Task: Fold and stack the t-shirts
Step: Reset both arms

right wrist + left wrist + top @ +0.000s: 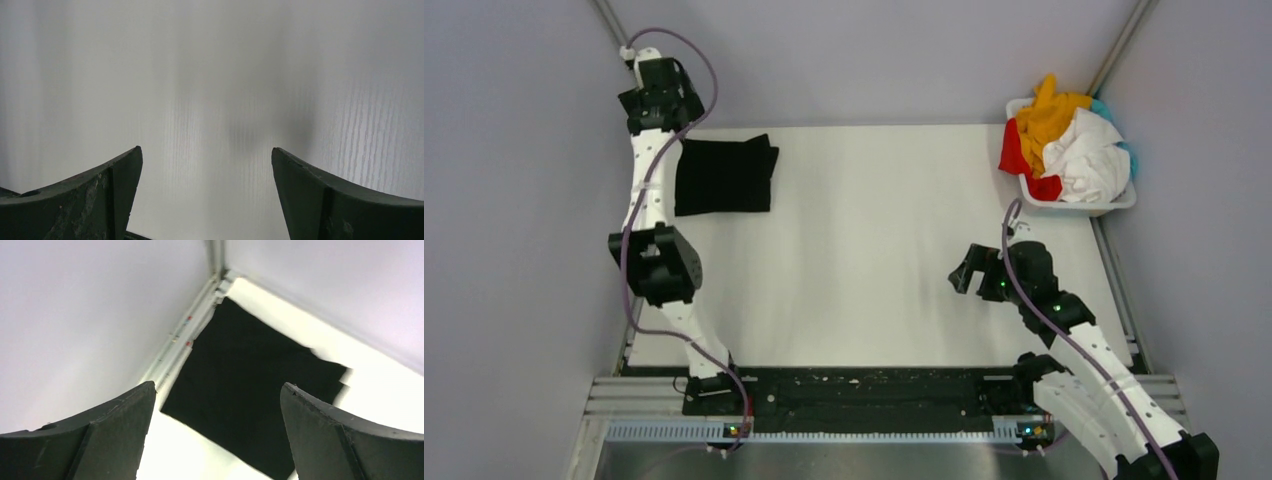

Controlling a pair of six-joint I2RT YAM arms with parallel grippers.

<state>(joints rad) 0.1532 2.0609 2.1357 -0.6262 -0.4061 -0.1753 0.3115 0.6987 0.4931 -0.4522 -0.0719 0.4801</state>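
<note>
A plain black t-shirt (724, 175) lies folded flat at the far left of the white table (874, 250). It also shows in the left wrist view (250, 390). My left gripper (662, 100) is raised above the table's far left corner, beside the shirt. It is open and empty in its wrist view (217, 390). Orange-yellow (1049, 115), red (1014, 152), white (1089, 160) and teal (1129, 155) t-shirts lie bunched in a pile at the far right. My right gripper (969, 275) is open and empty over bare table (206, 150).
The white plastic basket (1079, 207) holding the bunched shirts stands at the far right corner. Grey walls close in the left, back and right sides. A metal rail (185, 335) runs along the table's left edge. The arm bases sit on a dark strip (874, 395) at the near edge.
</note>
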